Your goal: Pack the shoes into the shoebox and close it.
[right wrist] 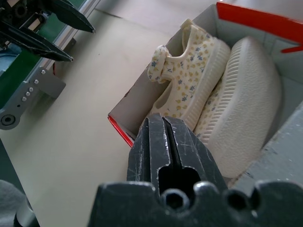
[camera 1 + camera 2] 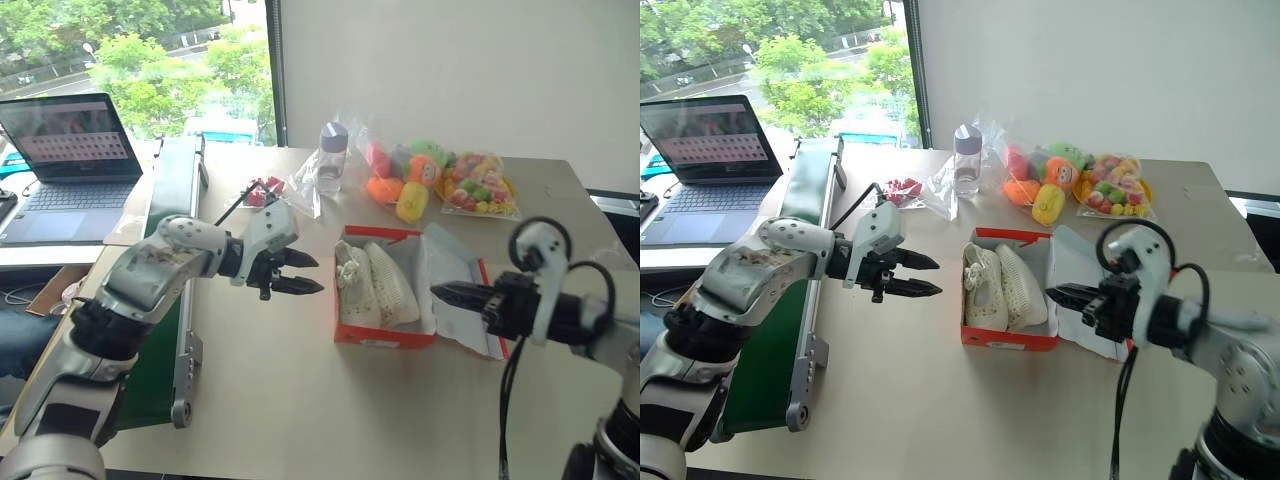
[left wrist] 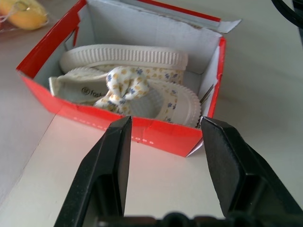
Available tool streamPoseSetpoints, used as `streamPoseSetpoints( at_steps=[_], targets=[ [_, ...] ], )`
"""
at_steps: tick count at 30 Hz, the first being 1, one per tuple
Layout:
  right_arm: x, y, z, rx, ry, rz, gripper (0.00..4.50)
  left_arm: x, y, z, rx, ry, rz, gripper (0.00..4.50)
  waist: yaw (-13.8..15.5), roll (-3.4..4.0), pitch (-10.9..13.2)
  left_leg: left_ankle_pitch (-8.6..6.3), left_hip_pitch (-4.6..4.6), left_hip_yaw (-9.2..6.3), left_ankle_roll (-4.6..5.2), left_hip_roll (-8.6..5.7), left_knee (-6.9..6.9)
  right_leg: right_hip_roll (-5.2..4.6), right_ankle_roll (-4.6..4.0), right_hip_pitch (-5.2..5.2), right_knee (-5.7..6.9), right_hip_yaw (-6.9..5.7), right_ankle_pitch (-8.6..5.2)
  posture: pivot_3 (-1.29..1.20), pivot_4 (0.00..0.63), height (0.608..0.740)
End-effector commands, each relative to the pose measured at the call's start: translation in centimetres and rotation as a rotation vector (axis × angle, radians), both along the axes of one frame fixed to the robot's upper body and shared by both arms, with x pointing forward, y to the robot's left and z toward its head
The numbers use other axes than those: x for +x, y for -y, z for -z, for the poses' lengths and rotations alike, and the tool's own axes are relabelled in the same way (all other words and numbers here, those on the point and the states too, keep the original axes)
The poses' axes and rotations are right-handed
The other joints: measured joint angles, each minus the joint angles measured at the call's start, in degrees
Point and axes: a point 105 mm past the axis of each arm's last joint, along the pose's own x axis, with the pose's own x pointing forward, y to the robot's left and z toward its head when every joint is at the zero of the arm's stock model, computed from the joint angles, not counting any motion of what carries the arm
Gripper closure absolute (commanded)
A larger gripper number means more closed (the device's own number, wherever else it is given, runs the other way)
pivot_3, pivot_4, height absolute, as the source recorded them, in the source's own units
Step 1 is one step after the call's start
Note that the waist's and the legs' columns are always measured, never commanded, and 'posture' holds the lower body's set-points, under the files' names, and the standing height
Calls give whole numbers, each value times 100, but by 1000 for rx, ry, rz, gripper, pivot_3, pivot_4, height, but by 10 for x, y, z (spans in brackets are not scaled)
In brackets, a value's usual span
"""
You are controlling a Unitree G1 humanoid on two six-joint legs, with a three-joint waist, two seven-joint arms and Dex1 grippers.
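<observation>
The table (image 2: pixel 300 400) is carrying everything, and the shoebox (image 2: pixel 385 335) is sitting open near its middle, with the lid (image 2: pixel 462 300) slanting open to the right of the box. Both shoes (image 2: pixel 378 285) are lying inside the box side by side, one on its side with the ribbed sole facing out. So the packing part is looking done, and the closing is not yet done.

The left gripper (image 2: pixel 298 272) is hovering just left of the box, its fingers standing apart and holding nothing. The right gripper (image 2: pixel 452 294) is hovering over the lid with its fingers pressed together, also empty.

What could go wrong: the lid is slanting, so closed fingers may be sliding over it instead of lifting it. The light box may be shifting to the left if the lid is pushed and the left gripper is not bracing the wall. The shoe on its side is rising close to the rim, so the lid may be catching on it and staying half open
</observation>
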Motion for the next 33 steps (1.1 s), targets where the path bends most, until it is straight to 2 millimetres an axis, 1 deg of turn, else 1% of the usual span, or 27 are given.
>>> streamPoseSetpoints(
  at_steps=[1, 5, 7, 9, 10, 12, 14, 16, 20, 23, 25, 26, 29, 30, 33],
  targets=[
    [-18, 2, -3, -5, 31, 22, 4423, 5, 5, -7, 17, 44, 74, 2075, -6, 1, 0, 0, 4, 1, 0, 1, 0, 1, 0, 1, 1, 2, 0, 0, 150, 740],
    [-47, 8, 21, 11, -75, 84, 4423, 10, 11, -8, 23, 46, 121, 2075, -17, -2, 1, 0, 19, -2, 2, 2, -1, 4, 1, 22, -4, 7, -2, 0, 150, 740],
    [-62, 13, 39, 11, -160, 150, 4423, 11, 14, -8, 27, 46, 139, 2075, -24, -2, 1, -2, 20, -5, 6, 1, -2, 1, 4, 25, -5, 7, -4, 0, 150, 740],
    [-70, 15, 50, 27, -215, 198, 4423, 12, 16, -9, 27, 47, 150, 2075, -37, -2, 1, -3, 22, -4, 7, 1, -1, 2, 6, 28, -5, 11, -5, 0, 150, 740],
    [-73, 16, 58, 51, -250, 230, 4423, 12, 17, -10, 29, 48, 156, 2075, -53, -2, 1, -3, 24, -5, 7, 1, -1, 2, 6, 30, -5, 12, -5, 0, 150, 740],
    [-74, 16, 71, 98, -294, 286, 4423, 12, 18, -11, 32, 52, 164, 2075, -83, -2, 1, -3, 31, -4, 7, 1, 0, 1, 8, 36, -4, 16, -4, 0, 150, 740],
    [-69, 19, 91, 128, -344, 354, 4423, 14, 16, -13, 38, 56, 163, 2075, -93, -4, 0, -12, 54, -6, -9, 2, 0, -1, 7, 52, -3, 19, -5, 0, 150, 740],
    [-57, 22, 107, 191, -363, 428, 4423, 14, 15, -15, 48, 61, 162, 2075, -118, -4, -1, -30, 58, -7, -40, 4, -1, -5, 7, 52, -3, 22, -5, 0, 150, 740],
    [-30, 24, 125, 260, -350, 503, 4423, 15, 7, -22, 61, 71, 149, 2075, -169, 0, -1, -30, 61, -4, -42, 3, -1, -7, 7, 52, -4, 26, -5, 0, 150, 740],
    [-18, 28, 138, 264, -349, 545, 4423, 18, 0, -27, 59, 74, 107, 2075, -171, 0, -1, -29, 58, -5, -40, 2, -1, -3, 7, 50, -2, 25, -5, 0, 150, 740],
    [-9, 32, 142, 278, -330, 571, 4500, 15, -5, -28, 59, 53, 101, 1568, -171, 0, -1, -26, 56, -5, -34, 2, -8, 1, 7, 47, -2, 25, -7, 0, 150, 740],
    [-6, 33, 143, 288, -319, 579, 4500, 14, -7, -29, 60, 49, 100, 1479, -171, 1, -1, -11, 54, -6, -8, 2, -9, 4, 6, 46, -2, 25, -11, 0, 150, 740],
    [4, 39, 150, 280, -301, 604, 4500, 13, -10, -31, 63, 54, 88, 349, -164, 0, -1, -7, 54, -6, 12, 2, -15, 6, 7, 45, -1, 24, -23, 0, 150, 740],
    [9, 43, 154, 284, -288, 623, 4500, 12, -10, -32, 64, 57, 83, 47, -164, 0, -1, -8, 54, -5, 14, 1, -15, 5, 10, 46, 0, 24, -25, 0, 150, 740],
    [26, 51, 160, 330, -231, 677, 4500, 11, -11, -34, 66, 62, 79, 47, -169, -1, -1, -9, 56, -3, 16, -1, -13, 6, 10, 50, -3, 27, -25, 0, 150, 740]
  ],
)
